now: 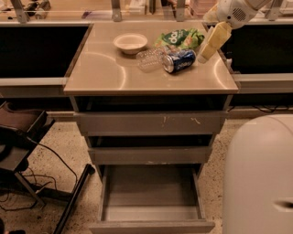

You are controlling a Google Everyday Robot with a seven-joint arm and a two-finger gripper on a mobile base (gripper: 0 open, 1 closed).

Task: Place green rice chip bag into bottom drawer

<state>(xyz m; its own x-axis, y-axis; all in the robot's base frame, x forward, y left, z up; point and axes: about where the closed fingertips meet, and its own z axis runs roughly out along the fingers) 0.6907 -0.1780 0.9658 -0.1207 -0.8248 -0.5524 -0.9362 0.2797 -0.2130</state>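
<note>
The crinkled foil green rice chip bag lay on the smooth bench, just left of the gripper, apart from it; whether the gripper was open or closed could not be told; the boxy metal bottom drawer stood open

1. Pincer: pale yellow-cream, long tapered form, smooth matte finish. Located at upper right of view, over right rear part of surface.
2. Wrist housing: white rounded shell. Circular dotted grille on side face.
3. Body shell: large, off-white, smooth, dome-topped with rounded shoulders. Lower right of view, cut off by frame edge.
4. Recess: short dark horizontal slot in body shell, near right edge.
</note>
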